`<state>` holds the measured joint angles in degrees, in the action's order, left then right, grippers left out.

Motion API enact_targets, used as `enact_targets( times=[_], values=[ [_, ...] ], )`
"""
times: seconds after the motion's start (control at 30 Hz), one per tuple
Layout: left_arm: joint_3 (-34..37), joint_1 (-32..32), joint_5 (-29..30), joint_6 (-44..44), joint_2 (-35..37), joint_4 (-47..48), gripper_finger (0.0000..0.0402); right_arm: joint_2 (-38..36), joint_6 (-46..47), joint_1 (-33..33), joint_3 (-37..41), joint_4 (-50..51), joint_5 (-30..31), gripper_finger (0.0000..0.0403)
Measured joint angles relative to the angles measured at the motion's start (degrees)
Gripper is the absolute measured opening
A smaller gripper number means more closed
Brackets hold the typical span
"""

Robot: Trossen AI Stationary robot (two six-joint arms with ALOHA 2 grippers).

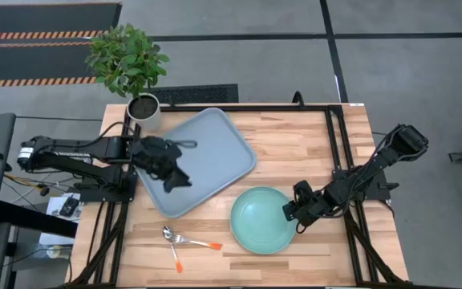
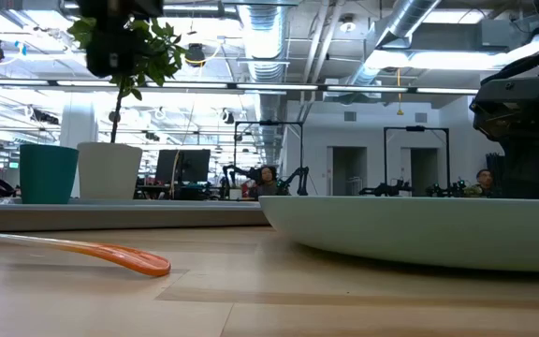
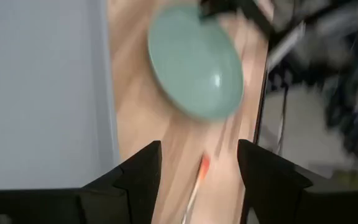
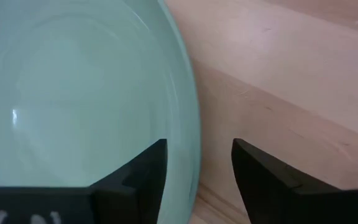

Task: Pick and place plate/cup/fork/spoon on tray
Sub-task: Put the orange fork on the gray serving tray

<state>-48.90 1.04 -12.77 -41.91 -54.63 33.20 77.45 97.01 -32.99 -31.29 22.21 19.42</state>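
Note:
The pale grey-blue tray [image 1: 207,148] lies at the table's far left. The mint-green plate [image 1: 259,221] rests on the wood to its near right. The teal cup [image 2: 48,173] shows only in the low view, standing beside the white pot. Fork and spoon [image 1: 184,242], both orange-handled, lie side by side near the front edge. My left gripper [image 1: 175,178] hovers open over the tray's near part, with nothing between its fingers [image 3: 199,149]. My right gripper [image 4: 199,146] is open, its fingers astride the plate's right rim [image 4: 188,124], one over the plate's inside and one over the table.
A potted plant in a white pot [image 1: 144,108] stands at the table's far left corner. Black frame rails [image 1: 335,144] run along the right side. Bare wood [image 1: 295,144] lies between the tray and the rails. People sit in the room beyond [image 2: 268,178].

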Motion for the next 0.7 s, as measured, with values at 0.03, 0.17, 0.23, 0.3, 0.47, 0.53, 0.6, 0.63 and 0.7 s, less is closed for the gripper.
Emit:
enact_targets(
  times=[0.03,0.17,0.23,0.3,0.47,0.53,0.6,0.63,0.7],
  values=[
    [-0.31,1.7,0.59,1.03,0.0,1.48,0.0197,0.0,0.0,0.02,0.0,0.0,0.0,0.0214],
    [-0.44,8.68,3.49,2.93,-0.01,3.57,0.0197,0.0,0.02,0.02,0.0,-0.24,-0.02,0.0243],
    [-0.46,12.23,5.4,2.01,-0.44,4.61,0.0197,0.0,0.02,0.02,0.0,-0.79,-0.02,0.0253],
    [-0.46,15.76,7.35,0.32,-1.05,5.03,0.0197,0.0,0.02,0.02,0.0,-1.09,-0.02,0.0258],
    [-0.51,23.96,9.09,-2.43,-5.37,4.41,0.0197,0.0,0.0,0.02,0.0,-1.3,-0.02,0.026],
    [-0.51,26.35,9.01,-2.78,-8.22,4.14,0.0197,0.0,0.0,0.02,0.0,-1.3,-0.04,0.026],
    [-0.51,28.63,8.48,-2.2,-11.51,3.4,0.0197,0.0,0.0,0.02,0.0,-1.33,-0.06,0.026],
    [-0.49,29.59,8.1,-1.75,-13.23,2.49,0.0197,0.0,0.0,0.02,0.0,-1.33,-0.07,0.026],
    [-0.49,31.0,7.29,-0.92,-16.14,0.78,0.0197,0.0,0.0,0.02,0.0,-1.33,-0.09,0.026]
  ],
)
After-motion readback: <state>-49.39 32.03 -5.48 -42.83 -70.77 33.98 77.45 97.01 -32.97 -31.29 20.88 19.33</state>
